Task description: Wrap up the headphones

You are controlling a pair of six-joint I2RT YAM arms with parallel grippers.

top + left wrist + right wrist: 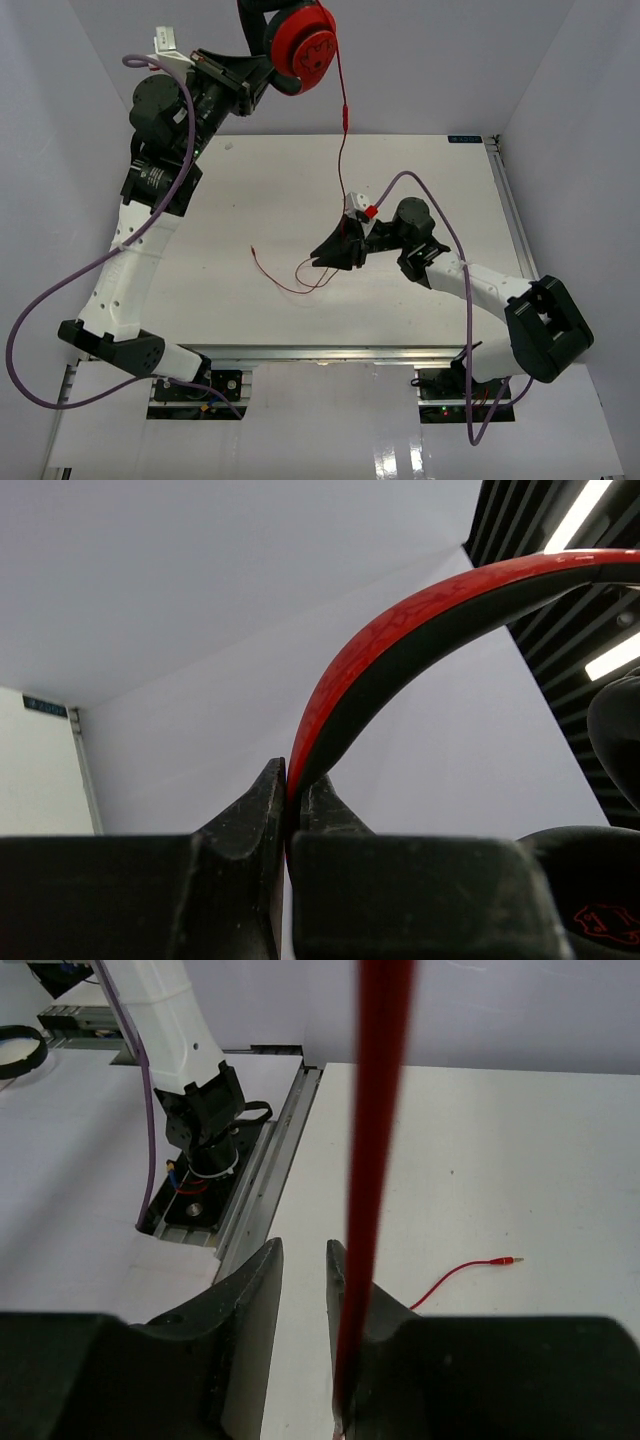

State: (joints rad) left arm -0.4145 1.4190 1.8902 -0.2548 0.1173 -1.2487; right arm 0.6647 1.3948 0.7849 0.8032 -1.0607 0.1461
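The red headphones [308, 45] hang in the air at the top of the top view, above the table's far edge. My left gripper [262, 75] is shut on their dark-and-red headband [400, 630], with its fingertips [290, 785] pinching the band; an earcup [600, 900] shows at the lower right. The thin red cable [343, 150] drops from the earcup to my right gripper [322, 258] and ends in loose loops on the table [290, 280]. In the right wrist view the cable [375, 1160] runs along the inner side of the right finger; the gripper [303, 1260] stands slightly open with the cable in its gap.
The cable's plug end [510, 1259] lies on the white table. The left arm's base [205, 1120] and the table's metal rail [265, 1190] are at the near edge. Thick purple robot cables [60, 290] loop beside both arms. White walls enclose the table.
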